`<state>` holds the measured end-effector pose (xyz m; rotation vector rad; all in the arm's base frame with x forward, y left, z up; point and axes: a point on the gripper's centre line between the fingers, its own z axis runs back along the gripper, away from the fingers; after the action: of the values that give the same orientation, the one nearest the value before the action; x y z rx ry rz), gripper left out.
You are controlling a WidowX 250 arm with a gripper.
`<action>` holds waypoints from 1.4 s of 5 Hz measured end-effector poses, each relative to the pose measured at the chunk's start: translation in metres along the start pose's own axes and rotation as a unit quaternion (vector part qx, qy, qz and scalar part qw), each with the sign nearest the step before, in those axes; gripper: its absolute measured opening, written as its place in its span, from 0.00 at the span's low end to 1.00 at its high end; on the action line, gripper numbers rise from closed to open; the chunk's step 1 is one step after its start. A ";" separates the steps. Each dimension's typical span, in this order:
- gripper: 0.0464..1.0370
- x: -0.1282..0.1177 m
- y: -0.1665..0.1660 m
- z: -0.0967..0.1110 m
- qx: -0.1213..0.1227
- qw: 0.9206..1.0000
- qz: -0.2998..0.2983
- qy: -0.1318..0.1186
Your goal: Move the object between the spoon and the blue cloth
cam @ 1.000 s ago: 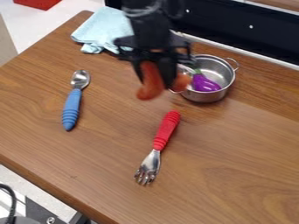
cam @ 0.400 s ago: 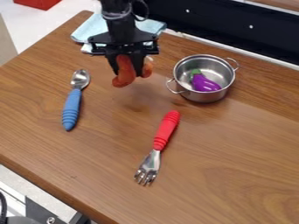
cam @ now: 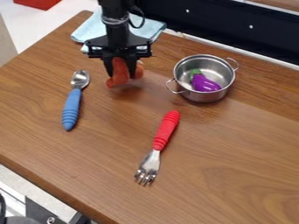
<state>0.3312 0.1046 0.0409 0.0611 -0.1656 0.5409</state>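
Between jaws; orange object (cam: 120, 71), part-hidden

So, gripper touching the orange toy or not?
Touching. The camera view shows the gripper with its fingers against both sides of the orange toy, no gap visible between them.

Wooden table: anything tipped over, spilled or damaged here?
Nothing stands out. The pot stands upright with the purple eggplant inside, the spoon and fork lie flat, and I see no spill or damage.
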 end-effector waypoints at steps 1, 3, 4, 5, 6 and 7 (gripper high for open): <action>0.37 0.001 0.012 -0.012 0.018 1.000 0.013 0.005; 0.43 0.008 0.017 -0.016 -0.005 0.999 0.043 0.020; 0.73 0.007 0.016 -0.015 -0.018 0.998 0.045 0.032; 0.95 0.003 0.019 -0.013 0.000 0.998 0.041 0.047; 0.96 -0.001 0.018 -0.010 0.007 0.997 0.051 0.057; 0.96 0.001 0.017 0.010 0.007 0.997 0.056 0.045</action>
<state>0.3218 0.1191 0.0509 0.0414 -0.0783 0.6553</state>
